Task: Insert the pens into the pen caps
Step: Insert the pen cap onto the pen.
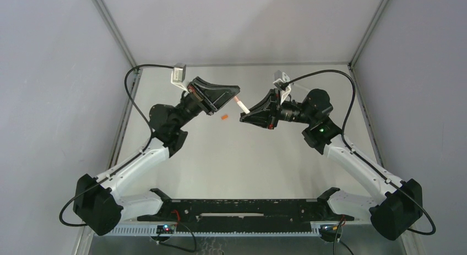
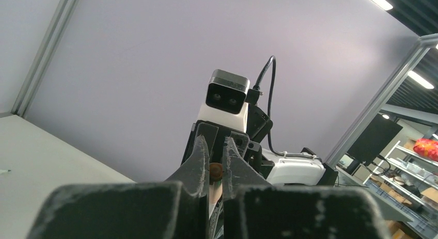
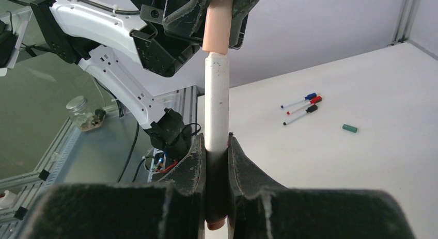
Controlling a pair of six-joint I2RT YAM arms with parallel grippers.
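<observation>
My right gripper (image 3: 215, 141) is shut on a white pen (image 3: 216, 99) and holds it above the table. My left gripper (image 2: 215, 146) is shut on a pinkish cap (image 3: 217, 22), which meets the pen's far end in line with the barrel. In the top view the two grippers, the left (image 1: 235, 95) and the right (image 1: 245, 115), face each other tip to tip with the pen (image 1: 241, 106) between them. In the left wrist view only the cap's dark end (image 2: 216, 171) shows between the fingers.
An orange cap (image 1: 224, 118) lies on the table below the grippers. In the right wrist view three capped pens, blue (image 3: 299, 100), red (image 3: 303, 105) and black (image 3: 300, 115), lie together, with a green cap (image 3: 349, 128) nearby.
</observation>
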